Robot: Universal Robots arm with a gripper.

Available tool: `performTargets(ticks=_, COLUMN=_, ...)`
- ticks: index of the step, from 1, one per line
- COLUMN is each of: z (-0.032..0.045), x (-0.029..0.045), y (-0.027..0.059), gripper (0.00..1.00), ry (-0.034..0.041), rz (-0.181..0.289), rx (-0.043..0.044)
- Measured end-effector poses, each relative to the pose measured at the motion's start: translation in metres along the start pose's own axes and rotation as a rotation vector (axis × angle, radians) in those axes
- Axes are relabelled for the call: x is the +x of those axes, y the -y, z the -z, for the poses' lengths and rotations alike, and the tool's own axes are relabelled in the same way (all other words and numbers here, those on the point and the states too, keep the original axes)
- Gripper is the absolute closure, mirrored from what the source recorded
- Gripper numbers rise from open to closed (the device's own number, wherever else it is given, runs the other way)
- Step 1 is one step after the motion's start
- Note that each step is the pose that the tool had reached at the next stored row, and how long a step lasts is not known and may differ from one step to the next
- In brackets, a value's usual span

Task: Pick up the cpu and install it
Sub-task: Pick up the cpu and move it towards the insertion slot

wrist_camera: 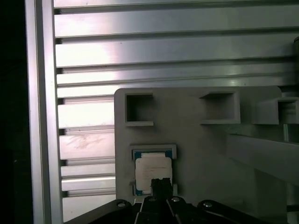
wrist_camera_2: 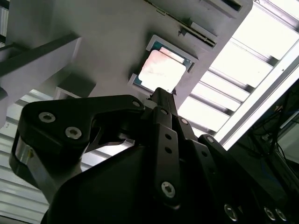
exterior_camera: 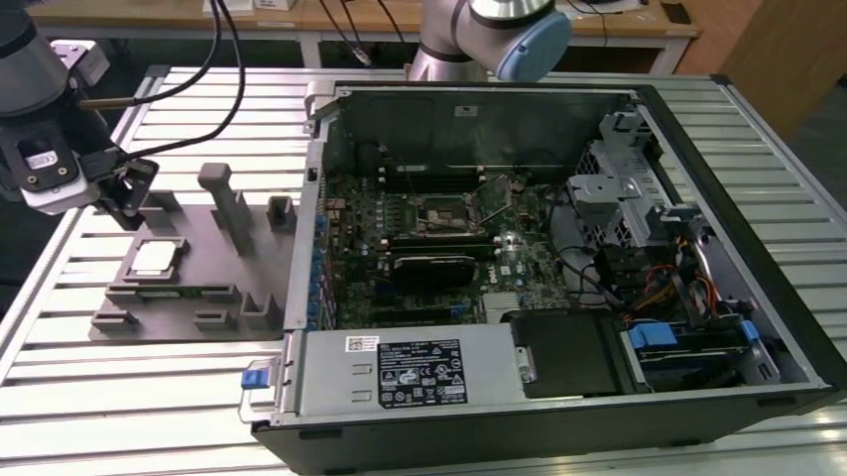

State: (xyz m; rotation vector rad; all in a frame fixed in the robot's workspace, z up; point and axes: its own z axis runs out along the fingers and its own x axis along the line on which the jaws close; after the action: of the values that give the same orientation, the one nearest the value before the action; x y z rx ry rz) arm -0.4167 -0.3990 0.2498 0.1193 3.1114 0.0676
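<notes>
The cpu (wrist_camera: 153,173) lies flat in a recess of the grey holder (wrist_camera: 205,154), just below the pincer (wrist_camera: 161,185), whose tips look pressed together, gripping nothing. By my judgement this is the pick-up approach. A grasp calls for jaws parted wider than the chip and squared to its edges.

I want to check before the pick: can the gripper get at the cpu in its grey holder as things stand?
Probably yes. The gripper hangs close above the cpu, which lies uncovered in its pocket of the grey holder. Nothing lies over it; the holder's posts stand aside.
</notes>
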Motion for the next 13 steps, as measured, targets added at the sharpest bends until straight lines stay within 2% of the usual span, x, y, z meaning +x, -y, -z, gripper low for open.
performTargets(ticks=13, z=-0.0156, x=0.001, y=0.0007, gripper=0.89, ry=0.0, rz=0.0, rx=-0.0001)
